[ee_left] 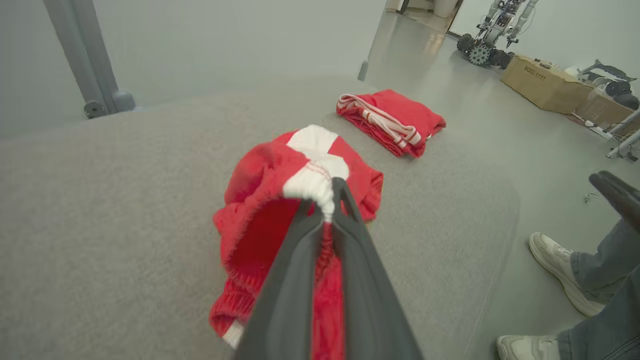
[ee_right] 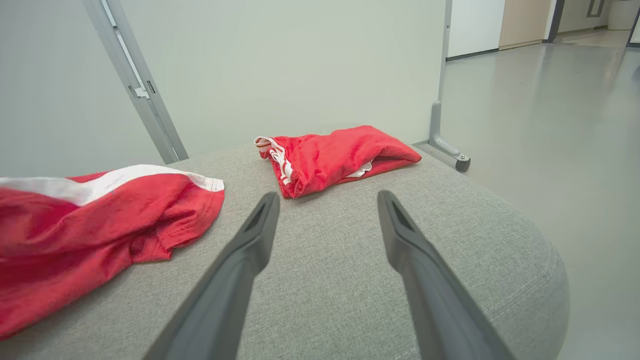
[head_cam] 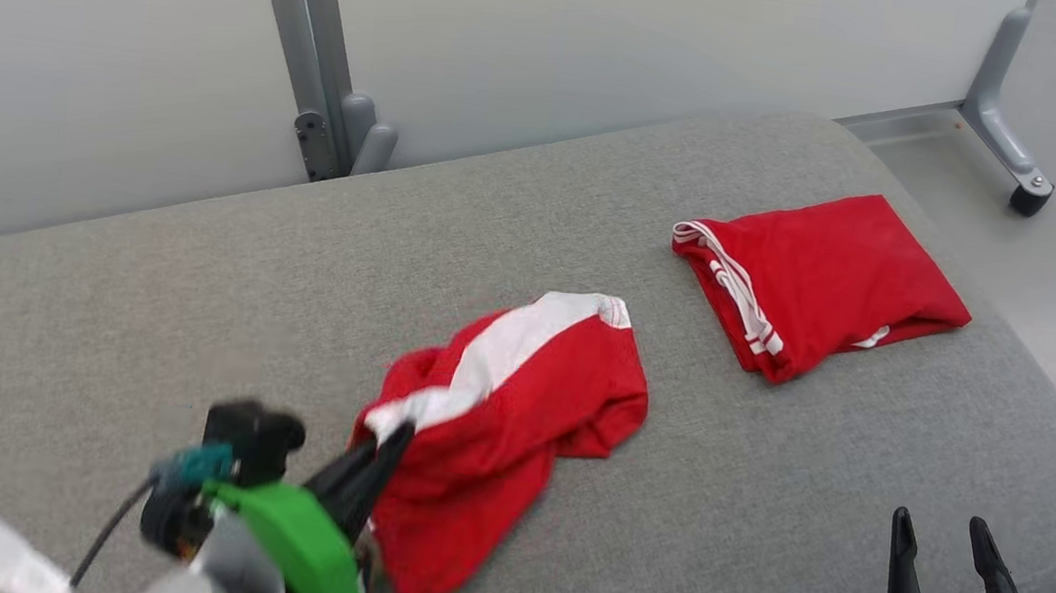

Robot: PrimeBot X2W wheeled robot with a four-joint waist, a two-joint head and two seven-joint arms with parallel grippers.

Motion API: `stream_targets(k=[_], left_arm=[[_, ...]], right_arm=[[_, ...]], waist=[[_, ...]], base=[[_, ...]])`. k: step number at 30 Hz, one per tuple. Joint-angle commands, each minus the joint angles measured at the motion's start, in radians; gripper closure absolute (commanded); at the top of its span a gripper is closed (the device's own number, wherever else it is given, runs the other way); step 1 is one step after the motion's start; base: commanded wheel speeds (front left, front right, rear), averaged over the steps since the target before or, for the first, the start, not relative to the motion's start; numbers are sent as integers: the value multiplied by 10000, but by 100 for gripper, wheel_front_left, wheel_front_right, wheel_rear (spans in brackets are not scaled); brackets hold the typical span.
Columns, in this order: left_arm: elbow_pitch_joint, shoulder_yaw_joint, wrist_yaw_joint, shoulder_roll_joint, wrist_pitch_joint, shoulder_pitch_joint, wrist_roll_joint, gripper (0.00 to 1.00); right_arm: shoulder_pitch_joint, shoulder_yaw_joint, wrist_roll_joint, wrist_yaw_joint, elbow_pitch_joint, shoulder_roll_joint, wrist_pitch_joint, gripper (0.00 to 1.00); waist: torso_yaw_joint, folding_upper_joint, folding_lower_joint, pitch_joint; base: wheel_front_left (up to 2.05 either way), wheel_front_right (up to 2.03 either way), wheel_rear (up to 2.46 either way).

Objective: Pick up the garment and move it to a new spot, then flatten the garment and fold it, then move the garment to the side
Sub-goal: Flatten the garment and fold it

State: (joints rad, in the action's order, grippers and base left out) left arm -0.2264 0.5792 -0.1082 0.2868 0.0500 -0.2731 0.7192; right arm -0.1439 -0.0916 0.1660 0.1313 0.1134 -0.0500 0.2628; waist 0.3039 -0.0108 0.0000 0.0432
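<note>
A crumpled red garment point(head_cam: 515, 406) with a white stripe lies on the grey cushion point(head_cam: 186, 295), its near end lifted. My left gripper point(head_cam: 384, 445) is shut on that garment's white-edged hem; in the left wrist view the garment point(ee_left: 265, 200) bunches over my left gripper point(ee_left: 327, 195). My right gripper point(head_cam: 944, 534) stands open at the cushion's front right, nothing between its fingers. In the right wrist view my right gripper point(ee_right: 325, 200) points over bare cushion, with the garment point(ee_right: 100, 220) off to the left.
A second red garment, folded point(head_cam: 818, 277), lies at the cushion's back right point(ee_left: 390, 117) point(ee_right: 335, 155). Grey frame posts point(head_cam: 312, 48) stand behind. A person's shoes point(ee_left: 555, 270) and legs are on the floor past the cushion's right edge. Cardboard boxes point(ee_left: 545, 82) sit farther off.
</note>
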Motion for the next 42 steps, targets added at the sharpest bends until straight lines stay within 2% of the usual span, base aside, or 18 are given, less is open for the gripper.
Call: stream_targets(k=[1, 4, 6, 9, 13, 19, 20, 22, 24, 31, 34, 39, 42], left_arm=[[41, 26, 142, 364, -394, 866, -144, 100], [-251, -4, 214, 402, -958, 2254, 202, 100], [-625, -89, 177, 564, -1265, 2577, 214, 100], [-1110, -133, 150, 562, -1550, 2626, 200, 100], [-1968, -294, -27, 269, -1965, 2171, 634, 100], [-2907, 57, -189, 119, -1969, 1687, 897, 100], [-2991, 145, -209, 122, -1951, 1667, 967, 94], [-3111, 286, -222, 158, -1896, 1645, 1124, 64], [-3138, 392, -230, 226, -1916, 1610, 1292, 0], [-2640, 586, -239, 531, -2245, 1833, 2027, 0], [-2283, 346, -198, 804, -2667, 2022, 1987, 0], [-1189, -490, 440, 788, -3118, 2481, 1494, 0], [-221, -1259, 917, 574, -3163, 2710, 684, 0]], right_arm=[[-155, -57, -100, -12, 24, -15, 26, 0], [-185, -157, -252, -12, 22, -19, 26, 0], [-175, -179, -346, -12, 2, -13, 26, 0], [-122, -207, -407, -12, -10, -16, 26, 0], [54, -92, -549, -12, 5, -12, 26, 0], [131, 71, -572, -12, 76, -18, 26, 0], [97, 92, -565, -12, 90, -18, 26, 0], [14, 100, -577, -12, 109, -20, 26, 0], [-77, 90, -573, -12, 104, -20, 26, 0], [-169, 103, -541, -12, 87, -18, 26, 0], [-167, 85, -573, -12, 25, -29, 26, 0], [-132, -52, -669, -12, -185, -163, 26, 0], [-88, -165, -753, -12, -391, -216, 26, 0]], waist=[[-387, 108, 0, -39], [-925, 108, 0, -73], [-1301, 108, 0, -103], [-1677, 108, 0, -107], [-2253, 108, 0, -73], [-2680, 108, 0, 0], [-2717, 108, 0, 10], [-2780, 108, 0, 20], [-2824, 108, 0, 17], [-2803, 108, 0, -4], [-2736, 108, 0, -25], [-2738, 108, 0, -115], [-2860, 108, 0, -182]], base=[[0, 0, 0], [0, 0, 0], [0, 0, 0], [0, 0, 0], [0, 0, 0], [0, 0, 0], [0, 0, 0], [0, 0, 0], [0, 0, 0], [0, 0, 0], [0, 0, 0], [0, 0, 0], [0, 0, 0]])
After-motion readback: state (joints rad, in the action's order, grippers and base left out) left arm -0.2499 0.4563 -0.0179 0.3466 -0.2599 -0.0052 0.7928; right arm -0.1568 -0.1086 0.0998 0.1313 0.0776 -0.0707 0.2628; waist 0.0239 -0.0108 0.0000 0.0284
